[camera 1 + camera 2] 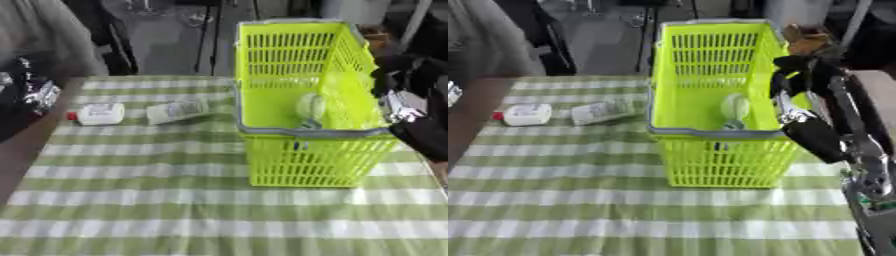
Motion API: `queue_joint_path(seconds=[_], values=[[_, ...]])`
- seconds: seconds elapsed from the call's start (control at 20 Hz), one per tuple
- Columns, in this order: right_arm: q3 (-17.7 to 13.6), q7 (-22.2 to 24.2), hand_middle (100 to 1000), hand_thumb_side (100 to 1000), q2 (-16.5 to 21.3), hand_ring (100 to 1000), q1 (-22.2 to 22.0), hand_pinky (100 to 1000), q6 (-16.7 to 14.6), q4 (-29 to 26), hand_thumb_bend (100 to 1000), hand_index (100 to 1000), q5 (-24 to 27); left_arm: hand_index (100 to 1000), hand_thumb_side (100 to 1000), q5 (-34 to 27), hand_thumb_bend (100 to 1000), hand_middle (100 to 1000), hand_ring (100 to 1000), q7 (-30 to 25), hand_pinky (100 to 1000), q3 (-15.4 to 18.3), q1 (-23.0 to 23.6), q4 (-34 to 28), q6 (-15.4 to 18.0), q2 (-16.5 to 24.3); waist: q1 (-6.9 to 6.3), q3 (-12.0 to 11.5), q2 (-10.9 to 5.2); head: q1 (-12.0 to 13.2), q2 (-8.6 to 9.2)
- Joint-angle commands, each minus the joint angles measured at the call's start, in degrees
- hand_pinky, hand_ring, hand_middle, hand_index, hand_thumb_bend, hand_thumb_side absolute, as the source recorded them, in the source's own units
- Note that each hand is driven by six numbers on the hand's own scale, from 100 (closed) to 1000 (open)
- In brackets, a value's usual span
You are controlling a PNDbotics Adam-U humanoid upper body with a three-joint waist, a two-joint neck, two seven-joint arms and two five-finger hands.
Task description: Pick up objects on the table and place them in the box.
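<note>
Here, labelled bottles point(178, 110), text unreadable; right robot hand point(792, 75) grip indiscernible beside basket point(710, 160).

Lab/workshop: cables, gear behind table point(131, 210)

1. The right arm point(820, 137) is mostly black, a rounded, glossy shell with a silver joint at its wrist end.
2. The right hand point(794, 75) is black.
3. Lower down, silver-grey metal links point(868, 170) meet a block with a green patch.

Pale object point(310, 107) inside basket point(262, 131) blurred; left arm point(31, 95) cut off.
</note>
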State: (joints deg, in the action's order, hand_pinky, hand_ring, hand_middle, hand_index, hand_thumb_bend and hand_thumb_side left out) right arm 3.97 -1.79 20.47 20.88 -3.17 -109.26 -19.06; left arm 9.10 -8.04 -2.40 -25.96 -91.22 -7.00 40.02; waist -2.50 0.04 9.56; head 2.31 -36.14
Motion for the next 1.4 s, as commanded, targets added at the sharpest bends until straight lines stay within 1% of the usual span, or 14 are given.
queue_joint_path(seconds=[0.05,0.1,0.15,0.25,0.3,0.4,0.5,0.7,0.8,0.85,0.95,1.1,1.25,1.4], values=[[0.1,0.2,618,562,1.4,556,0.9,565,0.0,-0.9,205,782,-0.1,889,527,3.1,879,716,849,-3.0,844,-3.5,-3.3,4.1,-2.5,6.9,-0.07,0.6,-0.45,0.5,0.11],[0.2,0.3,618,562,1.4,556,1.0,565,0.0,-1.0,205,782,-0.1,889,527,4.0,879,716,849,-3.9,844,-4.6,-4.5,5.6,-3.1,8.4,-0.07,1.0,-0.32,0.7,0.23],[0.3,0.4,618,562,1.3,556,1.1,565,0.0,-1.0,206,782,0.0,911,497,4.9,993,751,859,-4.8,850,-5.4,-5.5,7.1,-3.3,9.9,-0.05,1.4,-0.18,1.0,0.38],[0.5,0.6,617,561,1.3,556,1.4,564,-0.1,-1.0,208,782,0.1,936,486,6.8,1000,780,869,-6.7,858,-6.4,-7.4,10.1,-3.8,12.9,-0.04,2.3,0.21,1.5,0.8],[0.6,0.7,617,561,1.3,556,1.6,564,-0.1,-1.1,208,782,0.2,936,486,7.7,1000,780,869,-7.6,858,-6.4,-8.3,11.7,-3.9,13.8,-0.07,2.7,0.39,1.7,0.97],[0.8,0.9,617,561,1.3,555,1.7,564,-0.1,-1.1,208,781,0.3,938,478,9.6,1000,793,870,-9.4,858,-5.9,-10.0,14.7,-3.5,14.1,-0.15,3.2,0.63,1.8,1.21],[0.8,1.0,616,561,1.4,555,1.8,563,-0.1,-1.2,209,781,0.4,933,448,11.4,1000,811,873,-9.7,858,-4.9,-11.6,17.7,-3.5,13.7,-0.24,3.6,1.0,1.8,1.53],[0.8,1.0,616,560,1.6,554,1.9,562,-0.1,-1.3,209,781,0.5,926,405,15.3,1000,812,862,-6.4,845,-3.7,-14.4,24.1,-4.0,11.9,-0.33,4.2,1.69,1.8,2.06],[0.8,1.0,615,560,1.6,554,2.0,562,0.0,-1.3,209,781,0.5,926,402,17.3,1000,813,862,-4.5,844,-3.6,-15.4,27.2,-3.0,11.1,-0.33,4.3,1.84,1.8,2.18],[0.8,1.0,615,560,1.7,553,1.9,562,0.0,-1.4,209,781,0.5,923,347,18.2,1000,818,853,-3.6,833,-3.6,-15.9,28.7,-2.5,10.8,-0.32,4.4,1.94,1.7,2.24],[0.8,0.9,614,559,1.7,552,2.0,561,0.0,-1.5,209,781,0.5,915,331,20.1,1000,815,850,-1.7,829,-2.3,-17.1,31.8,-2.1,10.1,-0.34,4.8,2.51,1.6,2.65],[0.8,0.9,614,559,1.8,552,2.1,561,0.0,-1.6,209,780,0.6,917,339,22.9,1000,816,850,1.1,830,-1.4,-18.2,36.1,-0.5,9.3,-0.51,5.6,3.28,1.6,3.2],[0.9,0.9,613,558,1.9,551,2.3,560,0.0,-1.8,208,780,0.7,915,359,25.8,1000,807,847,4.0,829,-1.7,-18.8,38.9,0.4,8.4,-0.73,6.3,4.12,1.6,3.85],[0.9,0.9,613,557,1.9,551,2.3,560,0.0,-1.9,207,780,0.8,906,366,28.8,1000,791,847,7.0,830,-2.0,-19.1,40.6,0.8,7.5,-0.84,6.6,4.55,1.6,4.2]])
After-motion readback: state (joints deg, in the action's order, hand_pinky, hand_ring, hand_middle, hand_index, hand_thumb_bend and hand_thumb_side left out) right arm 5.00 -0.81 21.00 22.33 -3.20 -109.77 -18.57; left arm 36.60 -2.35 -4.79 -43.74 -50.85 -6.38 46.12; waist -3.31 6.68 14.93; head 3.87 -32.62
